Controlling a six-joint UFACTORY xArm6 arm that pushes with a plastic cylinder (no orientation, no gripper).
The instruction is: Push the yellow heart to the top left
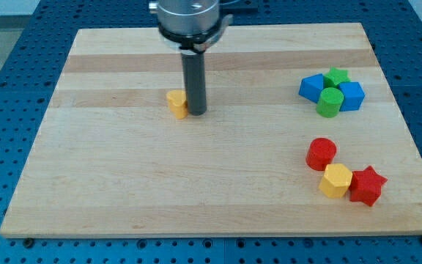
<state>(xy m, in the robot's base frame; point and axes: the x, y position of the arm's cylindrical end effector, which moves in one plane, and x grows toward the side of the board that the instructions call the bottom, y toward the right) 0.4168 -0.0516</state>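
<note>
The yellow heart (pixel 176 103) lies on the wooden board (pixel 123 176), left of centre in the upper half. My tip (pixel 195 113) stands right against the heart's right side, touching it or nearly so. The rod rises from there to the arm's round head at the view's top. The rod hides the heart's right edge.
At the view's right, a cluster: two blue blocks (pixel 312 87) (pixel 352 96), a green star (pixel 336 76) and a green cylinder (pixel 330 103). Lower right: a red cylinder (pixel 321 154), a yellow hexagon block (pixel 335 180) and a red star (pixel 366 185).
</note>
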